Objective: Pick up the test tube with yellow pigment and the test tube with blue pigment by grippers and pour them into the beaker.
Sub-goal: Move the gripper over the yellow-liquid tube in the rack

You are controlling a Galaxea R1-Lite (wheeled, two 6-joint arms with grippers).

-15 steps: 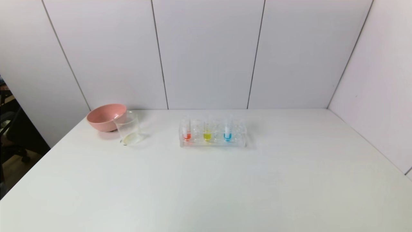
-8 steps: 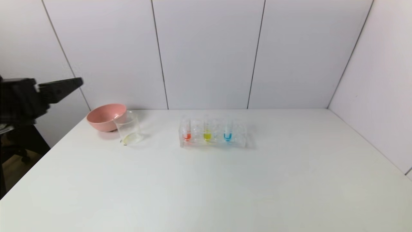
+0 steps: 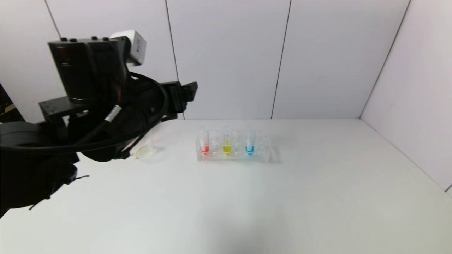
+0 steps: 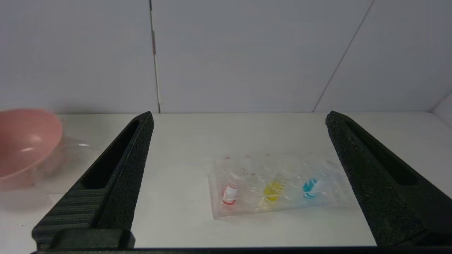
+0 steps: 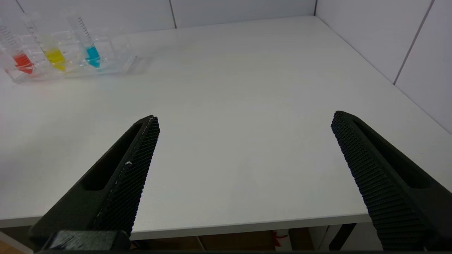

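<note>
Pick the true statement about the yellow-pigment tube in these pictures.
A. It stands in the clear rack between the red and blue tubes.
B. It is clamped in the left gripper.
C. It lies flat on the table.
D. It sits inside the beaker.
A: the test tube with yellow pigment stands upright in the clear rack, between the red-tipped tube and the test tube with blue pigment; the left gripper is open and empty.

No legible txt, labels or nos. on anything in view.
</note>
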